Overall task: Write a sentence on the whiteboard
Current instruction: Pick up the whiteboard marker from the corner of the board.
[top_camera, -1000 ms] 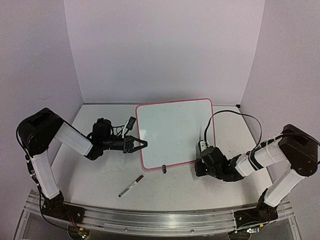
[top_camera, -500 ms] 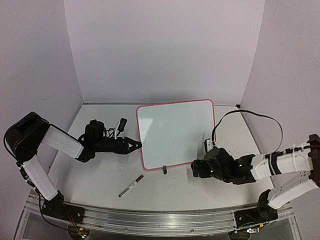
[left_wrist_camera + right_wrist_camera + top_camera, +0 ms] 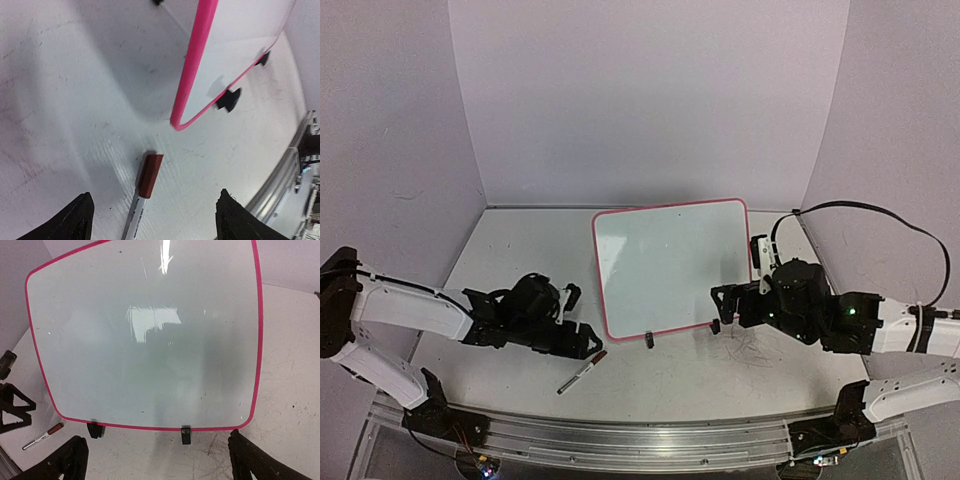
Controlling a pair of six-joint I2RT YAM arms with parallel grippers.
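Tabletop: large scuffed white tabletop [image 3: 520, 260] carries everything, with grey smudges in front of the right arm.
Board: small rectangular whiteboard [image 3: 670, 265] with a thin red-pink rounded frame sits mid-table toward the back wall, between the two arms. It seems propped on its near edge, face tilted toward them; what supports it behind is hidden.
Right side: black two-finger right gripper [image 3: 722, 310] hovers just beside the board's near right corner, jaws wide apart and empty.
Left side: black two-finger left gripper [image 3: 590, 345] sits low over the table near the board's near left corner, jaws apart and empty, aimed along the pen.
Pen: slim white-barrelled marker [image 3: 582, 372] with a red-brown cap lies flat on the table, apart from the board, cap end toward it.
Feet: two small black clip feet [image 3: 186, 434] sit on the board's near edge.
Step in hand: probably picking up the marker. The left fingers should straddle the barrel behind the cap, drop squarely and close mid-barrel, so the cap stays free for the other gripper to pull.
Sentence: no sentence shows; the board face carries only glare and specks.
Readable writing: none. Dark print on the barrel is too small to read, and no brand is legible.
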